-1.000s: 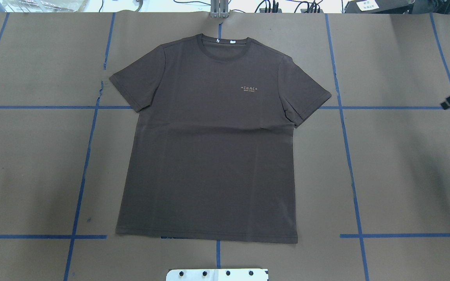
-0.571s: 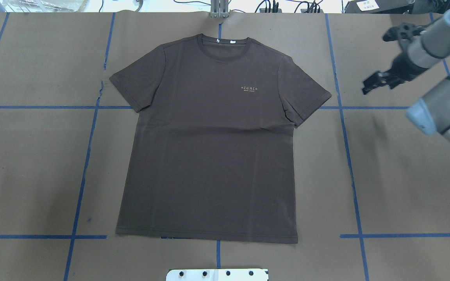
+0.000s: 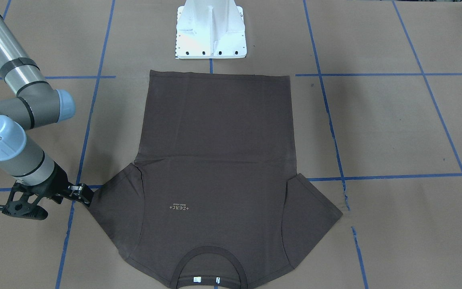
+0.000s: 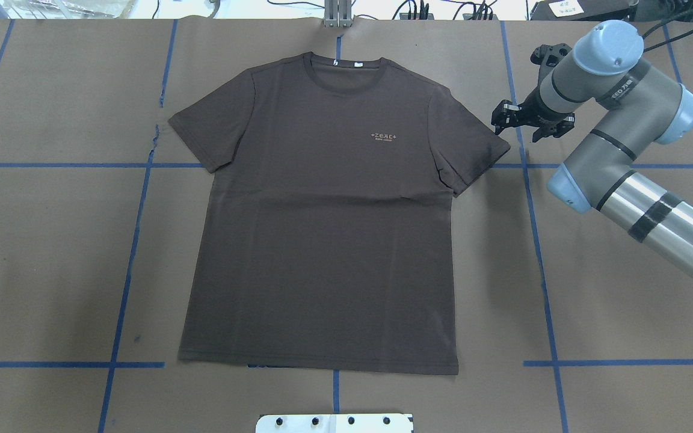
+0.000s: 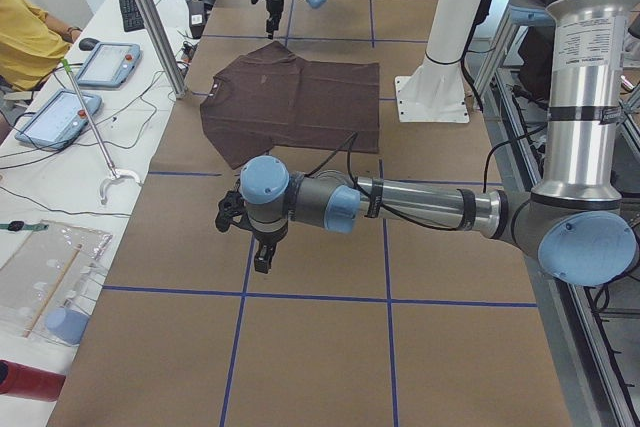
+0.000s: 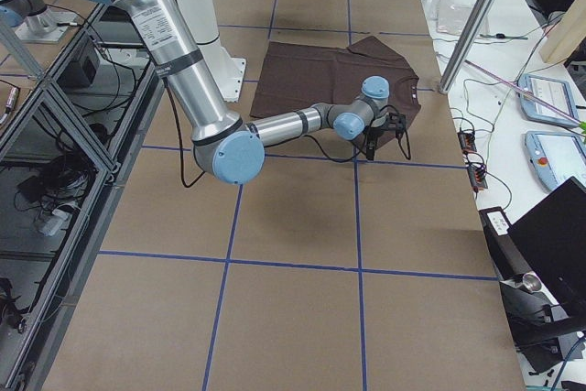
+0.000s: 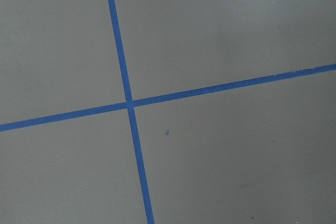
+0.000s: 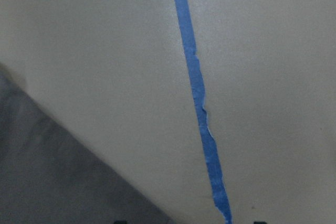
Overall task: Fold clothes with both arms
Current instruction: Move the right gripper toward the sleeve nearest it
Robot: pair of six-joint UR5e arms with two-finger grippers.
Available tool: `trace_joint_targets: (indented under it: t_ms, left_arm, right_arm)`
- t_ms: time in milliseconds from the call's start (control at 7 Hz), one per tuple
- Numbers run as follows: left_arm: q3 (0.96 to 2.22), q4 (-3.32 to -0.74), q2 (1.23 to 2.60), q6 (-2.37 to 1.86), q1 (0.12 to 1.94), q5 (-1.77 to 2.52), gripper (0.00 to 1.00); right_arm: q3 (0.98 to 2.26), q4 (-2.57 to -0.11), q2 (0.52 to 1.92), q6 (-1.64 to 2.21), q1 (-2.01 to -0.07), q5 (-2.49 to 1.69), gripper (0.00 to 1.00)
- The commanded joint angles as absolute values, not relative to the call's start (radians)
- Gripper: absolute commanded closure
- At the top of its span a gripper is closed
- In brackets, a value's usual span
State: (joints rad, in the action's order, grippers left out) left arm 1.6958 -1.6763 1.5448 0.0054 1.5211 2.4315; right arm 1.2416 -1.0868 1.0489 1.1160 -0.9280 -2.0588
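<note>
1. The T-shirt (image 4: 322,228) lies flat and front up on the table (image 4: 52,252). Its collar (image 4: 344,75) is at the far edge and its hem is nearest the base (image 4: 334,423). All of it lies to the inner side of the right fingers.
2. The right gripper (image 4: 529,122) hangs low over the table, at the outer edge of the shirt's near sleeve (image 4: 473,141). The arm (image 4: 653,210) reaches in from the table's right side.
3. Its fingers (image 4: 504,115) are spread wide and hold nothing. In the wrist view two dark tips show well apart at the lower edge, with the sleeve's corner, bare paper and a strip of blue tape (image 8: 197,93) between them.
4. One finger stands right at the sleeve's hem, and the sleeve fills the lower corner on that finger's side of the wrist view. Whether the finger touches the cloth I cannot tell. The other finger stands across the tape line, on the side away from the shirt.
5. The left gripper (image 5: 262,259) shows only in the side view from the table's left end. It points down over bare paper, well apart from the shirt, which lies beyond its fingers.
6. How far the left fingers are parted cannot be told. The left wrist camera shows only paper and a tape cross (image 7: 128,103) beneath it.
</note>
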Motion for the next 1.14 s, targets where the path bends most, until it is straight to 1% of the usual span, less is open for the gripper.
trace_joint_targets:
  t_ms: [0, 286, 429, 571, 714, 1000]
  left_arm:
    - [1.698, -1.675, 1.545, 0.003, 1.52, 2.431, 0.0]
    - [1.704, -1.677, 1.545, 0.002, 1.522, 2.431, 0.0]
    - [1.704, -1.677, 1.545, 0.002, 1.522, 2.431, 0.0]
    - [1.706, -1.677, 1.545, -0.002, 1.522, 2.433, 0.0]
    - [1.706, -1.677, 1.545, -0.002, 1.522, 2.433, 0.0]
    - [1.704, -1.677, 1.545, -0.002, 1.522, 2.433, 0.0]
  right_arm:
    - [1.21, -1.075, 1.032, 1.141, -0.908, -2.054, 0.23]
    - [1.21, -1.075, 1.035, 1.141, -0.897, -2.056, 0.31]
    - [1.212, -1.075, 1.035, 1.144, -0.896, -2.056, 0.37]
    - [1.212, -1.075, 1.035, 1.144, -0.896, -2.057, 0.63]
    - [1.216, -1.075, 1.037, 1.143, -0.896, -2.059, 1.0]
    - [1.223, -1.074, 1.037, 1.143, -0.896, -2.062, 1.0]
